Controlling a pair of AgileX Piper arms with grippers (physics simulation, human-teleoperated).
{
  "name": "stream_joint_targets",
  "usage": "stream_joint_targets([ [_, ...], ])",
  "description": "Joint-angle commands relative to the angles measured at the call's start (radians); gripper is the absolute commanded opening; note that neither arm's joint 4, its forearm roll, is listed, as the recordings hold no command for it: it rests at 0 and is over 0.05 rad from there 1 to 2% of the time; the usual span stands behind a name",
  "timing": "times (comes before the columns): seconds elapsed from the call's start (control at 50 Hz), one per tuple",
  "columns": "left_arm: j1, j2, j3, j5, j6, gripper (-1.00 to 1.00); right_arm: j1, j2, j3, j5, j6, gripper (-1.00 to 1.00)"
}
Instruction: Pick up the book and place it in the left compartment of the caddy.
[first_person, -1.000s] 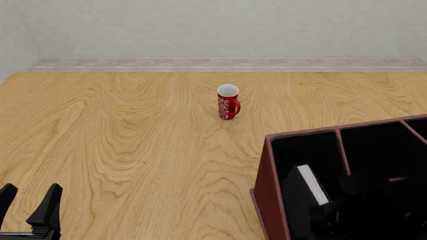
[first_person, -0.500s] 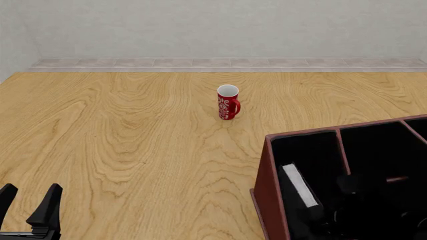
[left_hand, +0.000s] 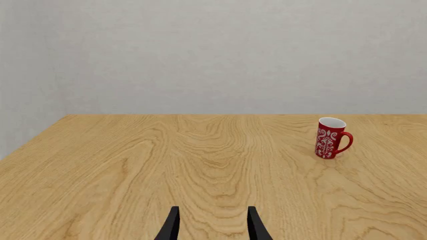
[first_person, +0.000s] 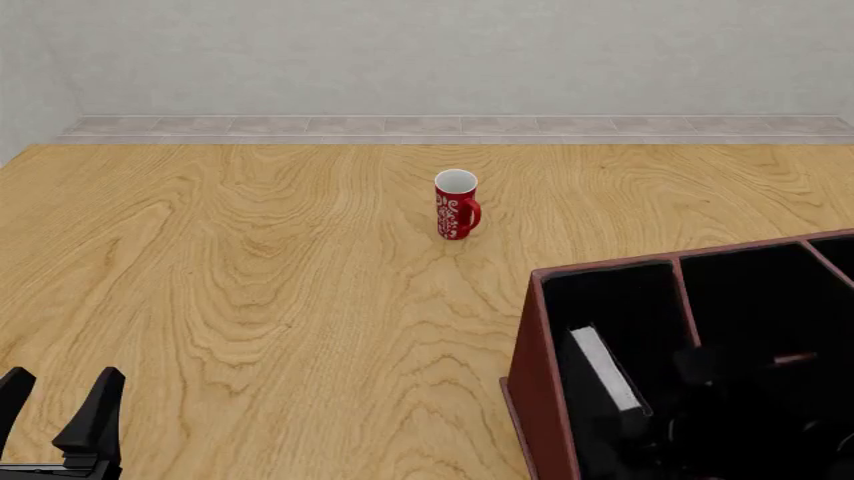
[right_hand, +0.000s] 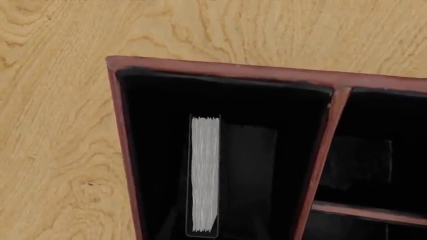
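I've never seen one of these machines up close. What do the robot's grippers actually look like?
Only the left gripper shows clearly: two slim, matte black fingers, flat-sided and tapering to narrow tips, like small blades side by side. No cables, markings or colour accents are visible. The right gripper can't be made out against the dark caddy interior, and only the right arm's body is in view.

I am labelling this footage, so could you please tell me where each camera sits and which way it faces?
Front view: fixed above and behind the arms, facing forward and down at the table, mug and caddy; left gripper shows.
Left wrist view: low over the table, facing the far wall; its fingertips show. Shares the mug with the front.
Right wrist view: above the caddy, looking down at the book in the left compartment; no gripper visible.
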Motion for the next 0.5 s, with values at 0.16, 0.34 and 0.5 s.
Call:
stream_joint_targets([
  [0.16,0.0,0.0,0.0,0.0,0.0,1.0,-0.014,-0.032,-0.077,0.092,-0.035,1.0],
  [0.34,0.0,0.0,0.0,0.0,0.0,1.0,-0.017,-0.067,-0.141,0.172,-0.056,1.0],
  [0.5,0.0,0.0,0.0,0.0,0.0,1.0,-0.006,-0.091,-0.203,0.241,-0.066,1.0],
])
